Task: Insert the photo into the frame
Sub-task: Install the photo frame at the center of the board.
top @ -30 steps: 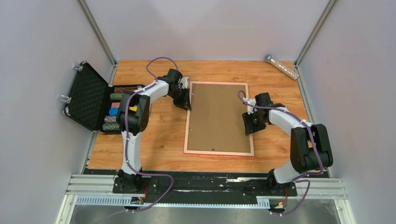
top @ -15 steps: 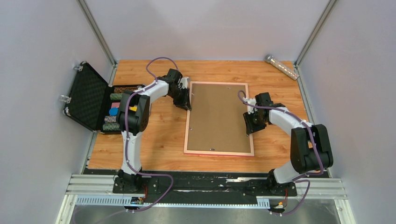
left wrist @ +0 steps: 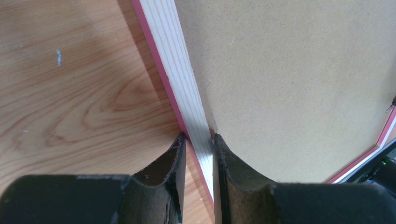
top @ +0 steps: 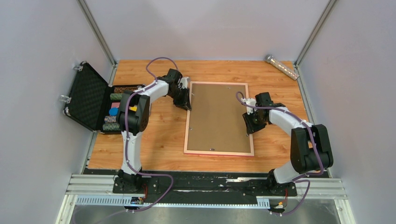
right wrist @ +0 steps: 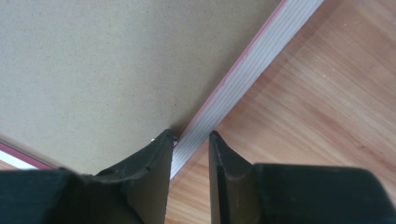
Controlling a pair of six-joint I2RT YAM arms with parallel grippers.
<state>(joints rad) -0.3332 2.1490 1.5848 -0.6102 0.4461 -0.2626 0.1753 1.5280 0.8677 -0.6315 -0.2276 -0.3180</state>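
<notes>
The frame (top: pixel 218 152) lies face down in the middle of the desk (top: pixel 159 135), a brown backing board (top: pixel 217 116) covering its opening. The left jaws clench its left rail, the right jaws its right rail. An open black case (top: pixel 88 98) sits far left, a silver tube (top: pixel 281 66) upper right.

You'll see the frame (top: pixel 218 152) as a salmon-pink rim from above. Up close, its rail is pale cream with fine lengthwise stripes and a brighter pink edge. The backing board (top: pixel 217 116) is plain brown, faintly speckled. The table (top: pixel 159 135) is warm orange wood grain. The left gripper (left wrist: pixel 199 136) and right gripper (right wrist: pixel 190 131) are matte black. The arms (top: pixel 132 149) are white and black, with purple cables (top: pixel 161 59). The case (top: pixel 86 100) is black with a dimpled lining, and its chips (top: pixel 113 112) are blue, pink, yellow and mottled. The tube (top: pixel 281 66) is glittery silver.
</notes>
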